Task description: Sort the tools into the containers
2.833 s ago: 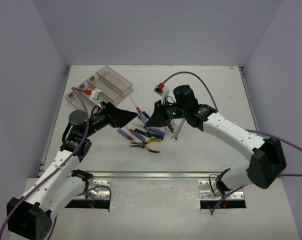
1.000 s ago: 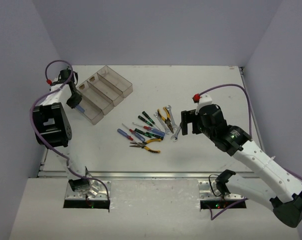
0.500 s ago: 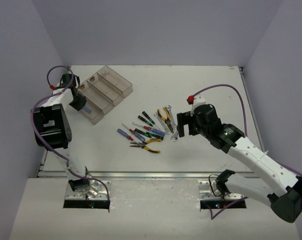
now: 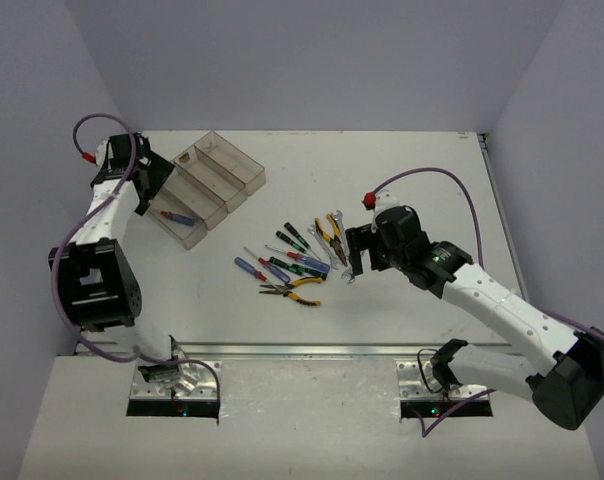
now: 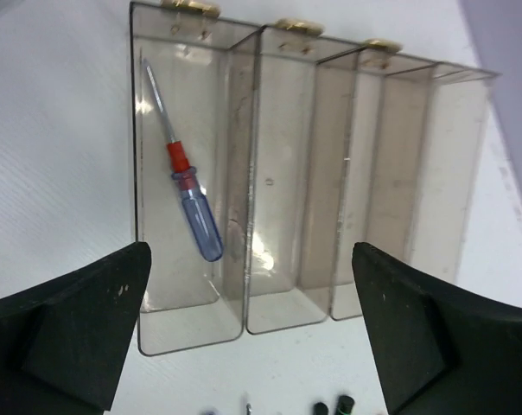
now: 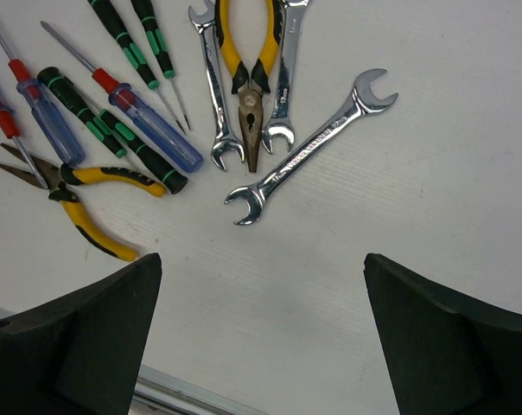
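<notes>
Release just made at the left gripper (image 5: 251,251). Half a second before, it pinched the blue-handled screwdriver (image 5: 192,212) over the bins. Now its jaws stood spread wide with nothing between them. The screwdriver lay flat in the end bin (image 5: 170,290), just below and ahead of the gripper; no tool showed in the other bins. One tool sorted. The right gripper (image 6: 263,259), also spread and empty, had closed in over the pile, with the open-end wrench (image 6: 308,149) and yellow pliers (image 6: 248,60) beneath it on the counter (image 6: 434,199). Probably the next pick.
</notes>
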